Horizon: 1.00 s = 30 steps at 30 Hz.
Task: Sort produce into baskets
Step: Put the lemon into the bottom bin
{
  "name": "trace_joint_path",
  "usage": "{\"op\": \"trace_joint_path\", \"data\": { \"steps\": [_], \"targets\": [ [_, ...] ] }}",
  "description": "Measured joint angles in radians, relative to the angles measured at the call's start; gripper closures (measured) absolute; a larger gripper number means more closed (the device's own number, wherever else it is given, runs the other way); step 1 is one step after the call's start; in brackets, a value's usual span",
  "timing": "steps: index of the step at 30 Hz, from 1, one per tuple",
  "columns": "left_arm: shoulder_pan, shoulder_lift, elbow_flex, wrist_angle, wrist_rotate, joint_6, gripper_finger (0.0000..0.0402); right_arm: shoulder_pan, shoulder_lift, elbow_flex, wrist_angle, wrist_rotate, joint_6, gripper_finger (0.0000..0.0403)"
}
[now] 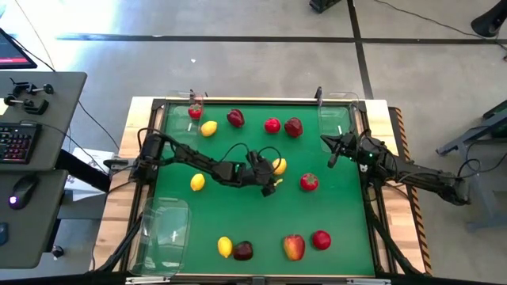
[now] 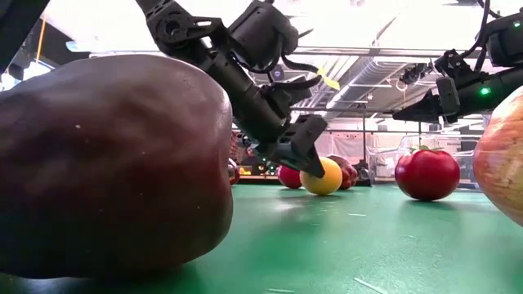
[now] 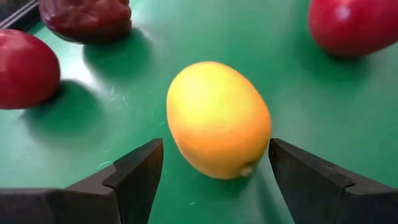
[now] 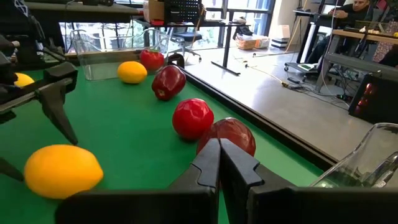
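Green-topped table (image 1: 333, 229) in a grey-floored room, fruit scattered around. Left end effector (image 3: 214, 171) sits mid-table, fingers spread around a yellow-orange plastic lemon (image 3: 217, 118), not squeezing. Right end effector (image 4: 219, 163) hovers clenched and empty, far right.

Lab: desks (image 4: 348, 37), keyboard (image 1: 17, 142), exposed ceiling ducts (image 2: 368, 69).

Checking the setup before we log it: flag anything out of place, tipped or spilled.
Nothing is spilled or damaged. One small red fruit already sits in the far-left tray; the rest of the fruit lies loose on the green mat. The left gripper straddles a lemon, open.
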Motion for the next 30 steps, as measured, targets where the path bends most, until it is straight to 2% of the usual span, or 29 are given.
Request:
{"op": "trace_joint_path", "data": {
  "steps": [8, 15, 20, 25, 30],
  "targets": [
    [0.023, -0.001, -0.022, -0.03, -0.034, 0.047, 0.0139, 0.0, 0.0, 0.0, 0.0, 0.0, 0.0, 0.0402],
    [0.015, -0.026, -0.108, -0.004, -0.063, 0.083, 0.0202, 0.0, 0.0, 0.0, 0.037, 0.0, 0.0, 0.0402],
    [0.011, -0.104, -0.223, 0.122, -0.076, 0.108, 0.0251, 0.0, 0.002, 0.0, 0.165, -0.023, 0.026, 0.0402],
    [0.016, -0.219, -0.366, 0.316, 0.03, 0.187, 0.0299, 0.009, 0.029, 0.0, 0.247, -0.188, 0.022, 0.0401],
    [0.038, -0.345, -0.495, 0.449, 0.154, 0.238, 0.0332, 0.052, 0.132, 0.0, 0.275, -0.196, 0.065, 0.0371]
  ]
}}
